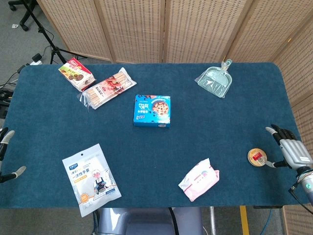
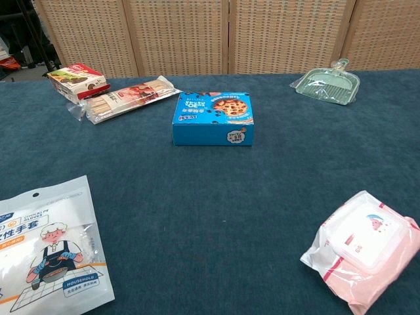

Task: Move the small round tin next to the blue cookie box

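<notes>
With fingers apart and gripping nothing, the right hand point(image 1: 288, 149) is reaching beside the small round tin point(image 1: 257, 157) at the table's point(image 1: 215, 127) four o'clock edge, risking nudging it toward the blue cookie box point(image 1: 152, 110).

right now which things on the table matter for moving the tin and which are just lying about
Job: small round tin; blue cookie box; right hand, open beside the tin.

Lying about: wet wipes pack; glove packet; green dustpan; biscuit stick pack; red snack box.
</notes>
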You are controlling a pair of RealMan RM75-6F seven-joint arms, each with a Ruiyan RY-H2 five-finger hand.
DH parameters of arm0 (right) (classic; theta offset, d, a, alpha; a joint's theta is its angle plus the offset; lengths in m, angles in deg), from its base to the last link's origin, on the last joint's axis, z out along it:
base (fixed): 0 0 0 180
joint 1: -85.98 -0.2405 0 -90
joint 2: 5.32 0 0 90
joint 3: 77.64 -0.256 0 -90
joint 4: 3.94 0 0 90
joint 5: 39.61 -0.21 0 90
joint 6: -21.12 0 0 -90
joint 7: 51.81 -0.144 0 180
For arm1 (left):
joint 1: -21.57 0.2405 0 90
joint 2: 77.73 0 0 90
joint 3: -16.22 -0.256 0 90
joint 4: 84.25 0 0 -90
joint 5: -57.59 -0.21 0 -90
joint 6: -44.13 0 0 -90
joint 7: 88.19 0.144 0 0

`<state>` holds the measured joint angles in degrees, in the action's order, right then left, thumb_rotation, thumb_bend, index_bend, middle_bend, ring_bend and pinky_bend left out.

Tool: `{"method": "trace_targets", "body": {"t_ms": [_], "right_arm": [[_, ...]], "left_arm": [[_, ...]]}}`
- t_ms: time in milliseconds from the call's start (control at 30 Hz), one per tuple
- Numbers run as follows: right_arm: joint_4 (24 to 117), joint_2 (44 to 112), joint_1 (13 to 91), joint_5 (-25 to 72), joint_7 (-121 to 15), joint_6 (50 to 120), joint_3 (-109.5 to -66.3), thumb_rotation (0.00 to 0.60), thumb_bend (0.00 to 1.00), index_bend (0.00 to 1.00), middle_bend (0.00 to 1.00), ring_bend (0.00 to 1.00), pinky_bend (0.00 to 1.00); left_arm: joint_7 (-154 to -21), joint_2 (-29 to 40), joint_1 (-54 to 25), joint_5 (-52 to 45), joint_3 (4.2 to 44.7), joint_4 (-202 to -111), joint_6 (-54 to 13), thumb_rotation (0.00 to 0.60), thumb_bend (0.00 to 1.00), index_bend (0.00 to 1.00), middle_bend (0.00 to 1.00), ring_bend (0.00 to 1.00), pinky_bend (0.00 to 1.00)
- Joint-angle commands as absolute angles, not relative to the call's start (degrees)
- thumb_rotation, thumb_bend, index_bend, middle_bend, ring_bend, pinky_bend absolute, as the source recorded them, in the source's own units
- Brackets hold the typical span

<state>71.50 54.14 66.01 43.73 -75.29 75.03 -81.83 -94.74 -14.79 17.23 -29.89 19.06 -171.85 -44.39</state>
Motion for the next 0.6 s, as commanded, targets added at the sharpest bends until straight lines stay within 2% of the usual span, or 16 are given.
{"method": "trace_targets", "body": {"t_ms": [33,333,600], "right_arm": [[69.1,55.1,64.3,44.3,-77.9,72.0,-80.5,0.6,0.0,0.06,0.0,0.0,0.0],[66.9,55.2,62.3,48.4,-82.0,67.4,-76.2,0.6,0.0,0.08,0.0,0.0,0.0],[61.3,59.9,62.3,51.0,-83.3,69.9,-74.8,0.6,0.0,0.13,0.0,0.0,0.0]], "left_arm": [[-94.3,-14.6,17.1,-29.7,19.1,-171.8,-44.2,0.6,0.0,0.0,0.0,0.0,0.0],[-93.1,-14.2,16.9,-29.2,19.3,-172.1,-43.7,0.6,0.0,0.0,0.0,0.0,0.0],[-92.9,-14.1,16.9,-29.2,19.3,-172.2,-43.6,0.6,0.0,0.0,0.0,0.0,0.0]]}}
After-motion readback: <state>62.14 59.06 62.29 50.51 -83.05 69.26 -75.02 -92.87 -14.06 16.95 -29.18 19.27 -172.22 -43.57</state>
